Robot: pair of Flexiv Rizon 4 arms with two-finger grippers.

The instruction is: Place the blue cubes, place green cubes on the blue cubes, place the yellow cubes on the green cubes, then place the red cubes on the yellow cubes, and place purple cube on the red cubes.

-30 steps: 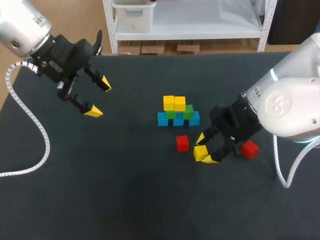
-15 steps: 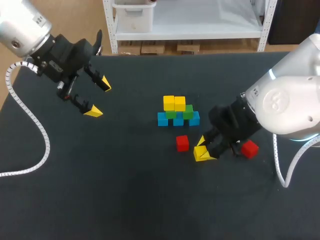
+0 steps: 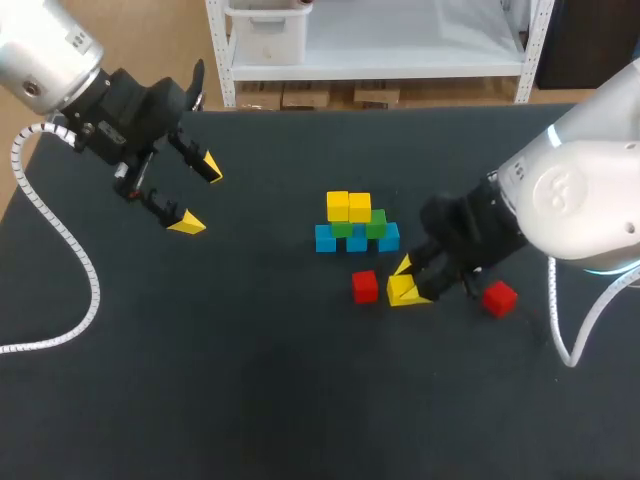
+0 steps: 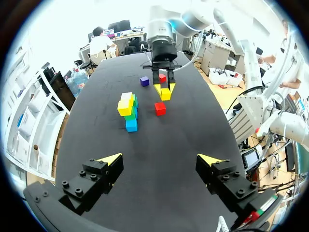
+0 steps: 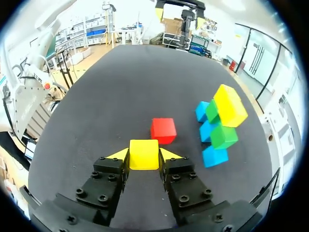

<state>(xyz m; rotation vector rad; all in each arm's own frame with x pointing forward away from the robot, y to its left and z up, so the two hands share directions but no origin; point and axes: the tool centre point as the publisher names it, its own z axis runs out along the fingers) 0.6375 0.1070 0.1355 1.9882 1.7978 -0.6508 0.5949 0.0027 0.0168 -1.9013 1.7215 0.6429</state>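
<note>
1. R gripper (image 3: 409, 283) clamped on loose yellow cube (image 5: 144, 153), low over table (image 3: 250, 380); cube maybe lifted, hard to tell.
2. Red cube (image 3: 365, 286) just beside it; 2nd red cube (image 3: 499, 298) on gripper's other side.
3. Stack (image 3: 356, 225) beyond: blue row, green, 2 yellow on top.
4. L gripper (image 3: 198, 195) spread wide, holding nothing, well apart from stack.

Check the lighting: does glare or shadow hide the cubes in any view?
Head view: even light, no glare on the dark table, no hard shadows; the stack reads clearly. Left wrist view: stack and loose red cube well lit. Right wrist view: yellow cube in the right end effector bright, unshadowed.
</note>
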